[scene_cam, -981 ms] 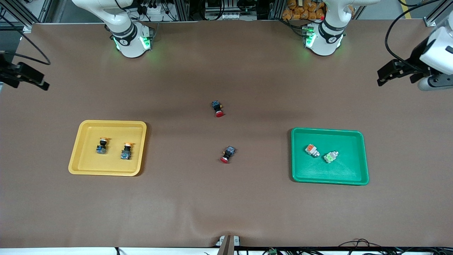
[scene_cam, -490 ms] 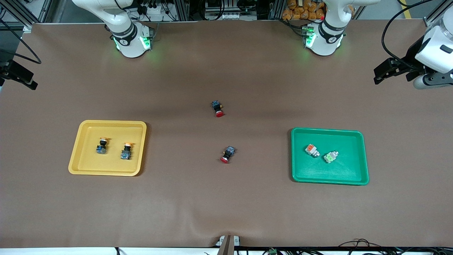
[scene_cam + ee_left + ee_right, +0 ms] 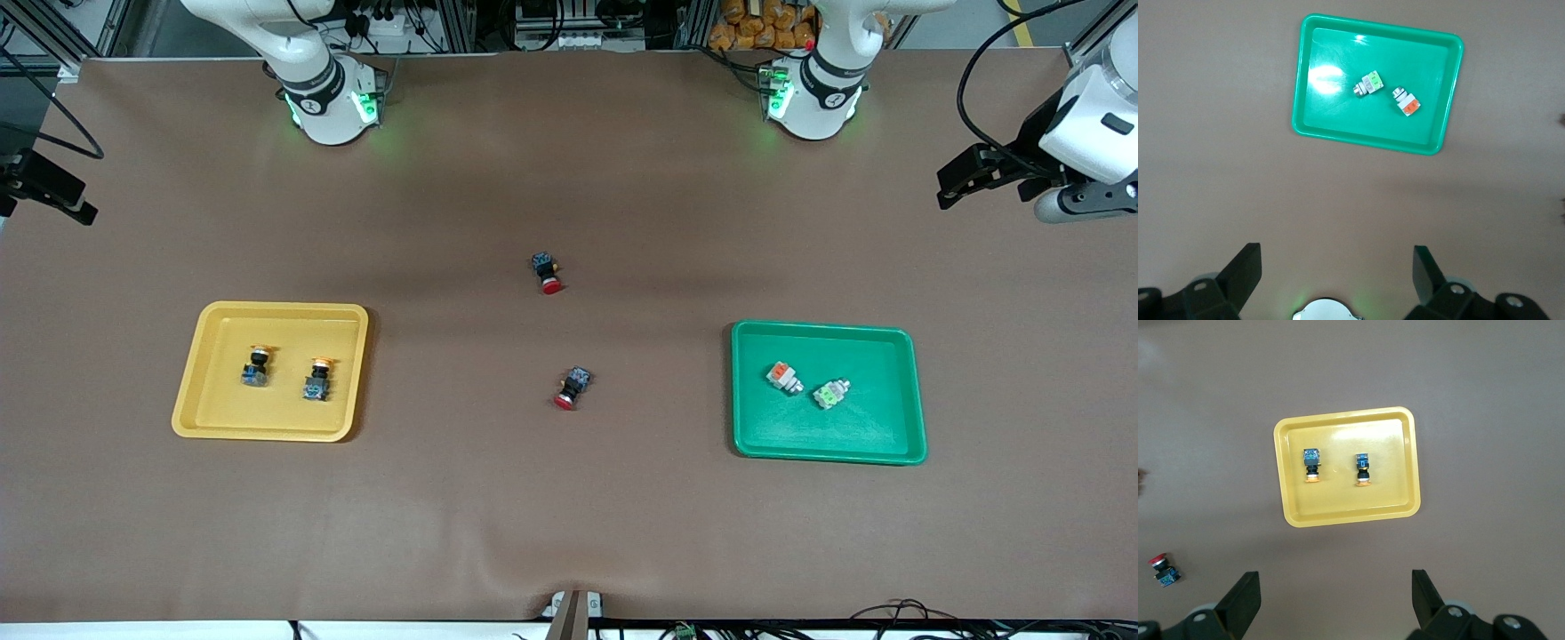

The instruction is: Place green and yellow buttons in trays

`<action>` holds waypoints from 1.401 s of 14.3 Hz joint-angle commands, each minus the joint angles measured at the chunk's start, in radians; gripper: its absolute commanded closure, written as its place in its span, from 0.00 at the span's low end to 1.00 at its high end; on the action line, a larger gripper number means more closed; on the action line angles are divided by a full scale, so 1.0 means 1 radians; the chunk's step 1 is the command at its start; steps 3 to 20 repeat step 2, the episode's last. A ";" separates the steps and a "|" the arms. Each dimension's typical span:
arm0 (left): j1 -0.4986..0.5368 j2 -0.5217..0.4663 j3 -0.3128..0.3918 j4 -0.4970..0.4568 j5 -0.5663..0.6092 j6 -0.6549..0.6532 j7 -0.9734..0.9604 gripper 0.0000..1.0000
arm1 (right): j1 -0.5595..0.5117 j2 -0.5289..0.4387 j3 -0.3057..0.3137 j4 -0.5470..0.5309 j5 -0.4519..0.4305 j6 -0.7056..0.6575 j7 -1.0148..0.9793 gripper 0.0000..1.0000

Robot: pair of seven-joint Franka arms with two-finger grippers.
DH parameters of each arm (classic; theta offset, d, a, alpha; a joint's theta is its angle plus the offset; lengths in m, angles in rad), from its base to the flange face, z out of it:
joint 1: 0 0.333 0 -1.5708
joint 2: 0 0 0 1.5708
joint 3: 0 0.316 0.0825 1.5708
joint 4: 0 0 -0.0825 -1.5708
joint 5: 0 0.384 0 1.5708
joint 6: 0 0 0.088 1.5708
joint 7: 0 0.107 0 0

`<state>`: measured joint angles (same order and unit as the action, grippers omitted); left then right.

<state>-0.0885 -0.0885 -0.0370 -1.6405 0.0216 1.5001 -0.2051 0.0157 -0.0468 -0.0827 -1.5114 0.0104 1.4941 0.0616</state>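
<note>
Two yellow-capped buttons (image 3: 256, 366) (image 3: 317, 379) lie in the yellow tray (image 3: 204, 427). They also show in the right wrist view (image 3: 1311, 463) (image 3: 1363, 467) in that tray (image 3: 1385, 500). Two pale grey buttons, one with an orange block (image 3: 783, 377) and one with a green block (image 3: 830, 392), lie in the green tray (image 3: 876, 422). In the left wrist view they show (image 3: 1406, 103) (image 3: 1369, 84) in that tray (image 3: 1338, 113). My left gripper (image 3: 948, 188) (image 3: 1337, 267) is open and empty, high over the left arm's end of the table. My right gripper (image 3: 78, 206) (image 3: 1336, 587) is open and empty, high over the right arm's end.
Two red-capped black switches lie on the bare brown table between the trays, one (image 3: 548, 272) farther from the front camera and one (image 3: 572, 388) nearer. One of them shows in the right wrist view (image 3: 1163, 569).
My right gripper has drawn farther out toward the right arm's end of the table. My left gripper has shifted slightly. The buttons, switches and trays have not moved.
</note>
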 commanded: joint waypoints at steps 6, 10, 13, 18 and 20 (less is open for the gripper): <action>-0.007 -0.027 0.000 -0.016 0.001 -0.011 -0.017 0.00 | -0.020 0.005 0.014 0.016 0.026 -0.011 0.004 0.00; -0.007 -0.027 0.000 -0.016 0.001 -0.011 -0.017 0.00 | -0.020 0.005 0.014 0.016 0.026 -0.011 0.004 0.00; -0.007 -0.027 0.000 -0.016 0.001 -0.011 -0.017 0.00 | -0.020 0.005 0.014 0.016 0.026 -0.011 0.004 0.00; -0.007 -0.027 0.000 -0.016 0.001 -0.011 -0.017 0.00 | -0.020 0.005 0.014 0.016 0.026 -0.011 0.004 0.00; -0.007 -0.027 0.000 -0.016 0.001 -0.011 -0.017 0.00 | -0.020 0.005 0.014 0.016 0.026 -0.011 0.004 0.00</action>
